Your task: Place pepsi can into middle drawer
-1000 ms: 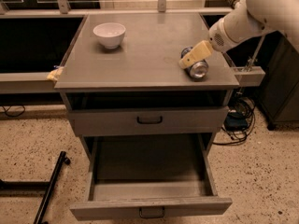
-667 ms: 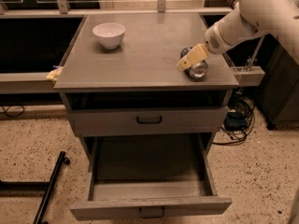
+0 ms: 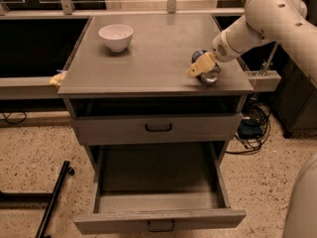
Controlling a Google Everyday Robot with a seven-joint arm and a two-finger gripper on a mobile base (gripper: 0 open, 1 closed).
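The pepsi can (image 3: 211, 75) lies on its side on the grey cabinet top (image 3: 158, 48), near the front right corner, with a silver end facing me. My gripper (image 3: 201, 65), with tan pads, is right at the can and partly covers it from the upper right. The white arm reaches in from the upper right. The middle drawer (image 3: 159, 219) is pulled wide open below, and its inside holds nothing that I can see.
A white bowl (image 3: 116, 36) stands at the back left of the top. The drawer above (image 3: 158, 128) is shut. A black bar (image 3: 53, 197) lies on the floor at the left. Cables (image 3: 250, 128) lie at the right.
My gripper has shifted slightly left and down over the can. The can stays in about the same place on the cabinet top.
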